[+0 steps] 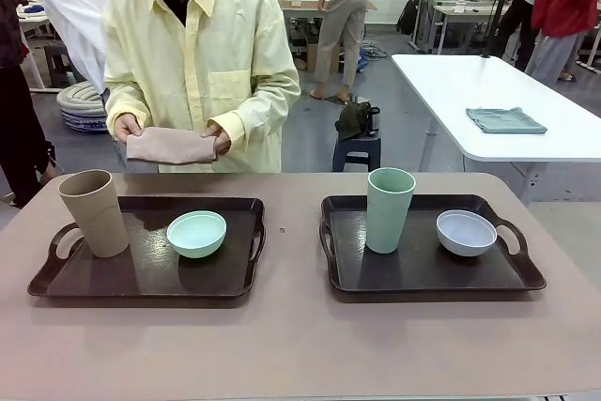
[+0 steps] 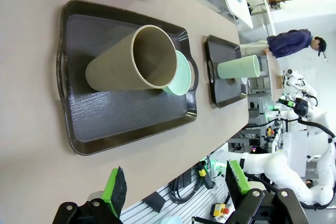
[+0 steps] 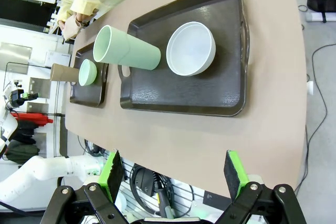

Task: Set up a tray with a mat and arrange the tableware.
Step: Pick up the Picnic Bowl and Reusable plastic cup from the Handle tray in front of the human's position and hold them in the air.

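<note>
Two dark trays lie side by side on the table. The left tray (image 1: 141, 271) carries a tan cup (image 1: 94, 213) and a mint green bowl (image 1: 196, 234). On the right tray (image 1: 413, 271) stand a pale green cup (image 1: 390, 210) and a greyish white bowl (image 1: 466, 233). Across the table a person holds a folded tan mat (image 1: 171, 146) in both hands. My left gripper (image 2: 176, 187) hangs open, high above the table's near edge, back from the tan cup (image 2: 134, 59). Likewise my right gripper (image 3: 173, 174) is open and holds nothing, back from the right tray (image 3: 173, 94).
The brown table (image 1: 300, 345) has bare room in front of and between the trays. A white table (image 1: 507, 91) with a folded teal cloth (image 1: 505, 120) stands behind at the right, and a dark stool (image 1: 359, 143) stands behind the middle. Other people stand farther back.
</note>
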Robot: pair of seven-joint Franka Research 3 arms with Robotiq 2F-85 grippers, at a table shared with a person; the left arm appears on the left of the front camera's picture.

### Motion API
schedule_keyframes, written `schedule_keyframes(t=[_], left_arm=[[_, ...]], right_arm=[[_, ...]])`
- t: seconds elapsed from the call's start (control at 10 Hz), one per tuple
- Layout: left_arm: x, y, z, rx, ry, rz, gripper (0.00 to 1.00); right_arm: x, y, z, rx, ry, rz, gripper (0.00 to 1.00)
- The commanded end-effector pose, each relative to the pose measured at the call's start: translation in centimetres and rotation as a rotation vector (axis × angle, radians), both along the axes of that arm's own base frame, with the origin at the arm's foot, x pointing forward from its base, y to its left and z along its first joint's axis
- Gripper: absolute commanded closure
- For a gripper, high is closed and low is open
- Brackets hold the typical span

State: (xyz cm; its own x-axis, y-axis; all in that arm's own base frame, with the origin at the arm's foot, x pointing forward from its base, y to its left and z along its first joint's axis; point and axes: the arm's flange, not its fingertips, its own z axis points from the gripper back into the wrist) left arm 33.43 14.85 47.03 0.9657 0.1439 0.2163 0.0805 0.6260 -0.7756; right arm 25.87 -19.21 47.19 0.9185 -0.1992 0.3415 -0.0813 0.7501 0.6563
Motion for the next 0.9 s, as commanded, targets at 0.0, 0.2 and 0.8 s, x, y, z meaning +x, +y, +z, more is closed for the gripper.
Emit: schedule_keyframes(t=[0.0,0.2,0.8], left_arm=[[0.11,0.07,0.06,-0.017,-0.006,0.003,0.00],[0.11,0.07,0.06,-0.017,-0.006,0.003,0.00],[0.11,0.07,0.06,-0.017,-0.006,0.003,0.00]], right_arm=[[0.21,-0.11,-0.10,0.020,-0.019,0.014,0.00],[0.21,-0.11,-0.10,0.020,-0.019,0.014,0.00],[0.21,-0.11,-0.10,0.020,-0.019,0.014,0.00]])
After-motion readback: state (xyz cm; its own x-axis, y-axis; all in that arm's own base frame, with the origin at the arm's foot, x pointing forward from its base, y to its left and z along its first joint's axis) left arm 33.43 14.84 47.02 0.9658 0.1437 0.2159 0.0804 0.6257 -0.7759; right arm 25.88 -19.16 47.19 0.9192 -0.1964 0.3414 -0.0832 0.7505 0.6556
